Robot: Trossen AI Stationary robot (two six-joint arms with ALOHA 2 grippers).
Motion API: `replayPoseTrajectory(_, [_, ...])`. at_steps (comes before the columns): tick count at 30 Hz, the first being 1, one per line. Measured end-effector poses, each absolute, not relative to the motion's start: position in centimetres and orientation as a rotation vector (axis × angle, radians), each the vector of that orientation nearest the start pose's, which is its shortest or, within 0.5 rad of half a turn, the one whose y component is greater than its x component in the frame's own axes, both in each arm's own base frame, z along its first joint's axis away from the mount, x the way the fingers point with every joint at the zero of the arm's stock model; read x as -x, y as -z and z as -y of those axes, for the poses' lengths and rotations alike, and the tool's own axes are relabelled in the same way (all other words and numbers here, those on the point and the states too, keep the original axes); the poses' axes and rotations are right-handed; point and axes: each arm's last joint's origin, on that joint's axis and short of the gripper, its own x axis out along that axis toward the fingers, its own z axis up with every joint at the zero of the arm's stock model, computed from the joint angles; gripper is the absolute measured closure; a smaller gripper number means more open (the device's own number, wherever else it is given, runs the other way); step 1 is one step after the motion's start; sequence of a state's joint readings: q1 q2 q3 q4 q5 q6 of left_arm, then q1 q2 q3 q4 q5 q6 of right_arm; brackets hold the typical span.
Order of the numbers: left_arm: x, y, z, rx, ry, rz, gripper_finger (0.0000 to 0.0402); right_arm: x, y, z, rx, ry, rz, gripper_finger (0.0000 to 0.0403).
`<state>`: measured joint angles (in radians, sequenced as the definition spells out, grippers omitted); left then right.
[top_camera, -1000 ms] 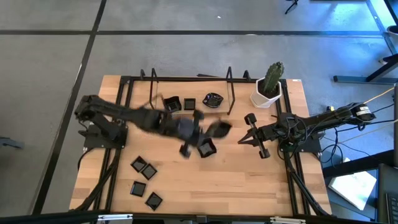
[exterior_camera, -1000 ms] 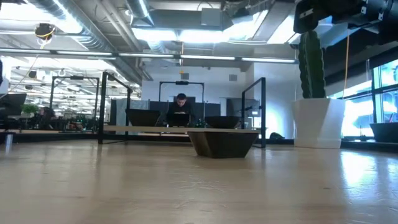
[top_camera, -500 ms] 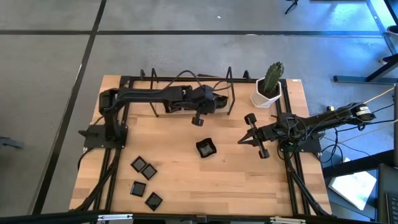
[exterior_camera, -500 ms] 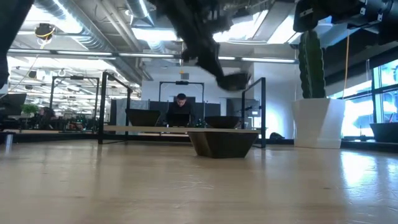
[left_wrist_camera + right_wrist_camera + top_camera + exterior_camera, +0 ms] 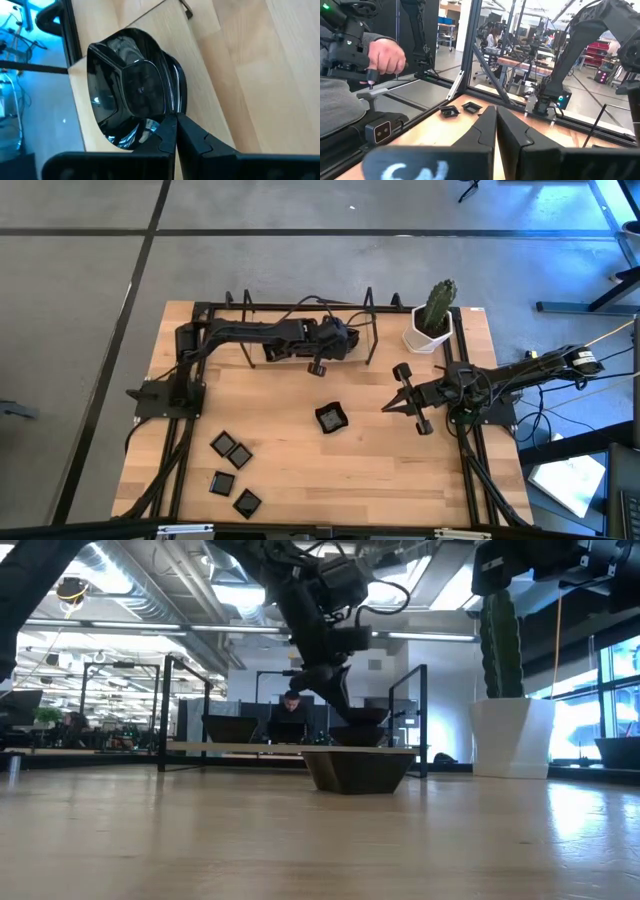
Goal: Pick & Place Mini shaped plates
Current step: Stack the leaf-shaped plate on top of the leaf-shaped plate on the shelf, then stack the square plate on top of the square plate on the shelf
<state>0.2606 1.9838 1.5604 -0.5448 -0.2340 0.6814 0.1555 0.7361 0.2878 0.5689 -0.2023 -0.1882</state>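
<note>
Black and glossy, that is the trouble with these plates: the left end effector (image 5: 175,131) is clamped on the rim of a wavy plate (image 5: 131,85) at the far edge of the surface (image 5: 370,470), close by the rack rail (image 5: 300,307), and in the wrist view the fingers have only a thin bite on the near lip. Slick glaze, small purchase, so the judgement here is that the plate could pivot or slide out if the arm swings fast or tilts. It also looks to sit on or just over other dark dishes there, hard to tell how many, so setting it down askew might knock a neighbour or leave it leaning. The edge is near too; a sloppy release could send it off the back. Elsewhere, one square plate (image 5: 331,418) sits alone mid-surface, and four small squares (image 5: 231,474) lie grouped toward the near left corner, well apart from the action. Right end effector (image 5: 404,402) waits closed and empty on its own side, pointing toward the middle, near the cactus pot (image 5: 430,332); it is clear of the left arm now, though a wide sweep back could bring them close
</note>
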Motion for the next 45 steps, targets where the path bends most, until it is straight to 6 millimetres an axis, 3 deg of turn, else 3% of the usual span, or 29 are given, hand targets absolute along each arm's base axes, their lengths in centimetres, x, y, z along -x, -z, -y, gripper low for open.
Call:
replayPoseTrajectory(17, [-40.8, -22.0, -11.9, -0.631, -0.053, -1.123, 0.0398, -16.4, -24.0, -3.2, 0.192, -0.345, 0.149, 0.0387])
replayPoseTrajectory(25, [-40.9, -22.0, -11.5, -0.613, -0.031, -1.108, 0.0356, -16.4, -24.0, -3.2, 0.188, -0.346, 0.147, 0.0387])
replayPoseTrajectory(30, [-41.0, -22.5, -11.5, -0.629, -0.118, -1.133, 0.0327, -16.4, -23.9, -3.2, 0.189, -0.346, 0.143, 0.0387])
replayPoseTrajectory(35, [-41.3, -25.1, -10.3, -0.638, -0.149, -1.075, 0.0306, -16.4, -23.9, -3.2, 0.180, -0.347, 0.139, 0.0387])
replayPoseTrajectory(39, [-40.3, -28.9, -8.4, -0.632, -0.156, -1.064, 0.0298, -16.4, -23.9, -3.2, 0.168, -0.348, 0.137, 0.0387])
replayPoseTrajectory(42, [-37.6, -32.5, -6.6, -0.560, -0.169, -1.090, 0.0299, -16.4, -23.9, -3.2, 0.177, -0.347, 0.137, 0.0387])
replayPoseTrajectory(45, [-33.4, -35.8, -4.9, -0.409, -0.196, -1.100, 0.0308, -16.4, -23.9, -3.2, 0.185, -0.347, 0.137, 0.0387])
